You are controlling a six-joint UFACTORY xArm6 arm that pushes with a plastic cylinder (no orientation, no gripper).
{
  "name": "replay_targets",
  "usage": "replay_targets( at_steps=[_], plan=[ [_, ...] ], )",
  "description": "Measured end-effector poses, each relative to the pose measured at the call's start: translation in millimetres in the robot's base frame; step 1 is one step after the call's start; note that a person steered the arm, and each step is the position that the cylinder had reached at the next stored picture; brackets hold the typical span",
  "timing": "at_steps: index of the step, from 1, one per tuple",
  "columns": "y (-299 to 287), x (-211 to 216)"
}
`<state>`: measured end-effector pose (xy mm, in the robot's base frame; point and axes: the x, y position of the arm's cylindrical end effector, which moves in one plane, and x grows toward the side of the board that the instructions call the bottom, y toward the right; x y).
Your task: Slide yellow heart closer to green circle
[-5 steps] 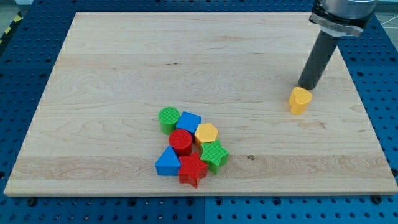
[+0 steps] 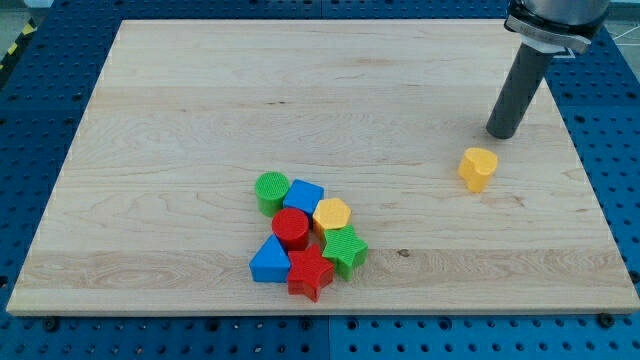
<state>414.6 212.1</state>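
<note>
The yellow heart [image 2: 478, 168] lies alone on the wooden board at the view's right. My tip [image 2: 501, 133] stands just above and to the right of it, a small gap apart. The green circle [image 2: 271, 190] sits far to the left, at the top left of a cluster of blocks near the view's bottom middle.
The cluster holds a blue block [image 2: 304, 196], a red cylinder [image 2: 291, 228], a yellow hexagon [image 2: 332, 215], a green star [image 2: 345, 248], a blue triangle [image 2: 269, 261] and a red star [image 2: 309, 273]. The board's right edge [image 2: 590, 190] is close to the heart.
My tip has moved up and to the right, away from the heart. The yellow heart has shifted slightly left and down and turned a little.
</note>
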Motion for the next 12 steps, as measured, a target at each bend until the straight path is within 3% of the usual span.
replay_targets(
  at_steps=[2,4,8,10,12],
  plan=[
    [7,53],
    [5,56],
    [-60,56],
    [-84,88],
    [-107,87]
  ],
)
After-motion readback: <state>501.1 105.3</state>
